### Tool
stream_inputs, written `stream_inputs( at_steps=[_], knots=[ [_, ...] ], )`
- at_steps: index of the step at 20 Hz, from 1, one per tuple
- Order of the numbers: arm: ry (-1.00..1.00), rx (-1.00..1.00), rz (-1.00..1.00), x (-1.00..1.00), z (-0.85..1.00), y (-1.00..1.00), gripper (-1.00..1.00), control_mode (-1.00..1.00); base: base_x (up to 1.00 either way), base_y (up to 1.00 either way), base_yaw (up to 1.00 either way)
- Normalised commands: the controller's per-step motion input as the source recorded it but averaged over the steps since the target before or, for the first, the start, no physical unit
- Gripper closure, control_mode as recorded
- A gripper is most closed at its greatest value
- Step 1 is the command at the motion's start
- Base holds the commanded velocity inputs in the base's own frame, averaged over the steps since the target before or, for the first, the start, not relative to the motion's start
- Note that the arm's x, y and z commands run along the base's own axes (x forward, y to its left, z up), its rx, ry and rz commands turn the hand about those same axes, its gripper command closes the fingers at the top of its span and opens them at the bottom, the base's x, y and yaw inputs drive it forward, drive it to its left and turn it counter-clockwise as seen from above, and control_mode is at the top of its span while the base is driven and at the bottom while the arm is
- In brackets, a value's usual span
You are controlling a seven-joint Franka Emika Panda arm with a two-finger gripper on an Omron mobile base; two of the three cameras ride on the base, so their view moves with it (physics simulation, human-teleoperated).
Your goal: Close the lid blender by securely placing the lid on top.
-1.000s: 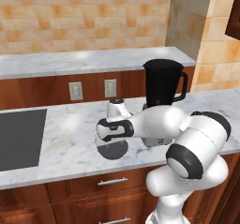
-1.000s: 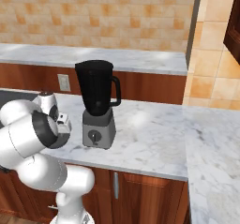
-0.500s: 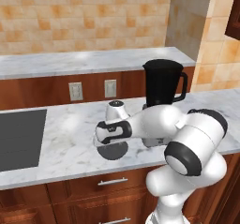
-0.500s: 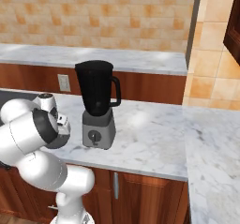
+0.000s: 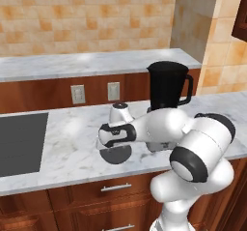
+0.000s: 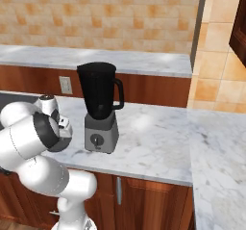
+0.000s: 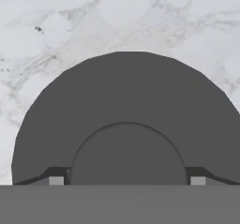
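Lid (image 7: pixel 126 110) first: the dark round disc lies flat on the marble counter (image 5: pixel 67 143), to the left of the blender (image 6: pixel 100 108) in the left base view and near the counter's front edge. Its raised centre knob sits right at the bottom of the hand view, with one finger tip (image 7: pixel 56 180) on either side of it. The gripper (image 7: pixel 126 181) points straight down at the disc and is very close above it. The tips stand apart on the two sides of the knob and appear to have closed on it.

In the left base view the hand (image 5: pixel 116 134) hangs low over the lid, hiding most of it, so only the front part of the disc shows beneath the wrist.

The blender stands on the same counter, its grey base with the round knob facing forward and its tall black jar (image 5: pixel 166 86) open at the top; nothing covers the rim.

By my reading, the task is at an early stage. The approach to the lid looks done, and the grasp appears to be made. Left to do: lift the lid, carry it across to the jar, and seat it level on the rim.
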Motion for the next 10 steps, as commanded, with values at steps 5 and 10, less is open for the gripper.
stream_inputs(
  at_steps=[5, 10],
  knots=[
    [-0.21, -0.01, 0.00, -0.13, 0.82, 0.00, 1.00, -1.00, 0.00, 0.00, 0.00],
    [-0.19, 0.00, 0.00, 0.00, 1.00, 0.00, 1.00, -1.00, 0.00, 0.00, 0.00]
  ],
)
